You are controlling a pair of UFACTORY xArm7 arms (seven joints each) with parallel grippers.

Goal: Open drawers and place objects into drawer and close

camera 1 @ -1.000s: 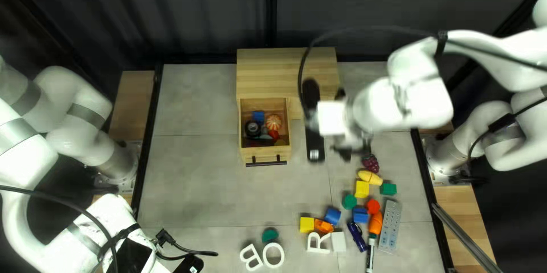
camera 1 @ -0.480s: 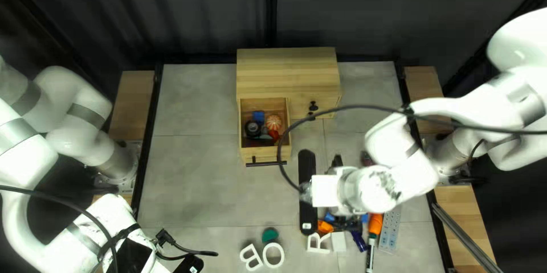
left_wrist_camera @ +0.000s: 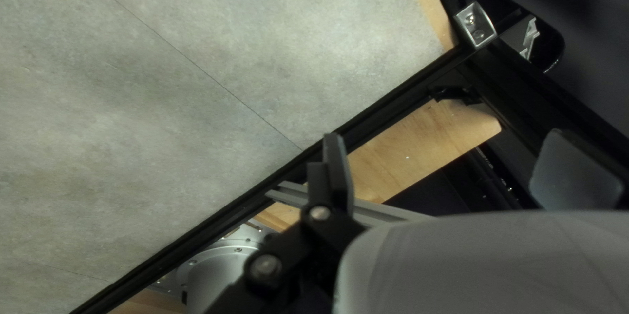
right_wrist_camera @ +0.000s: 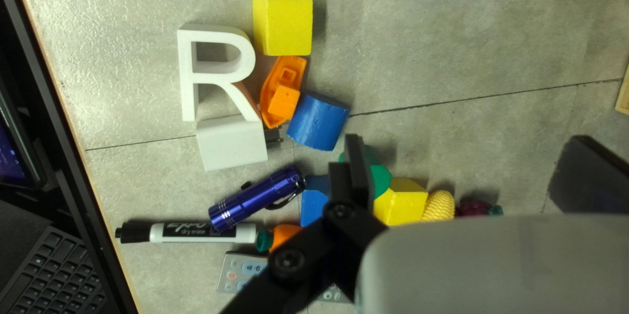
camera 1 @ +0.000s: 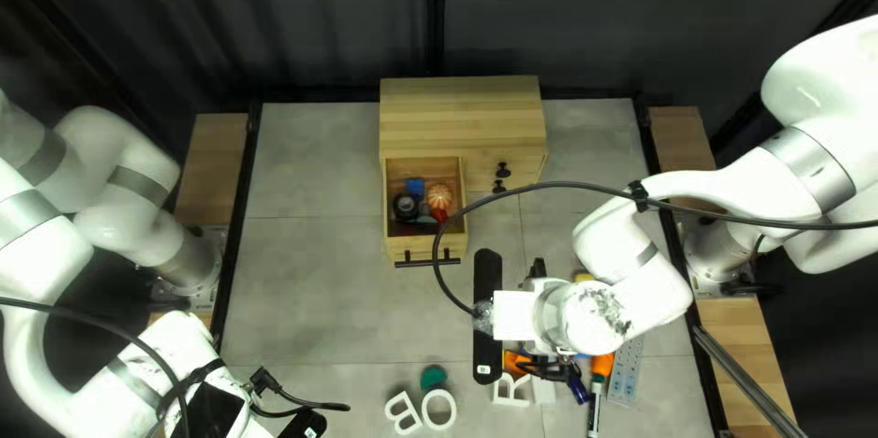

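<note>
The wooden drawer cabinet [camera 1: 461,119] stands at the back middle, its left drawer [camera 1: 425,236] pulled out, holding a blue block, a striped orange ball and a black roll. My right gripper [right_wrist_camera: 467,166] hangs open and empty over a pile of toys at the front right. Under and beside its near finger [right_wrist_camera: 351,171] lie a green piece [right_wrist_camera: 381,180], a yellow block [right_wrist_camera: 400,201] and a blue cylinder [right_wrist_camera: 317,121]. An orange boat [right_wrist_camera: 282,90], a yellow cube [right_wrist_camera: 283,25] and a white letter R [right_wrist_camera: 216,73] lie farther ahead. My left gripper [left_wrist_camera: 452,171] is open and empty over the table's left edge.
A purple flashlight [right_wrist_camera: 255,198], a marker [right_wrist_camera: 186,232], a white block [right_wrist_camera: 231,143] and a remote [right_wrist_camera: 236,269] lie near the table's front edge. White letters O and B [camera 1: 418,410] and a green piece [camera 1: 432,377] sit at the front middle. Two knobs [camera 1: 503,170] mark the shut drawers.
My right arm has swung from beside the cabinet toward the table's front and come down over the toy pile. The left arm has not moved.
</note>
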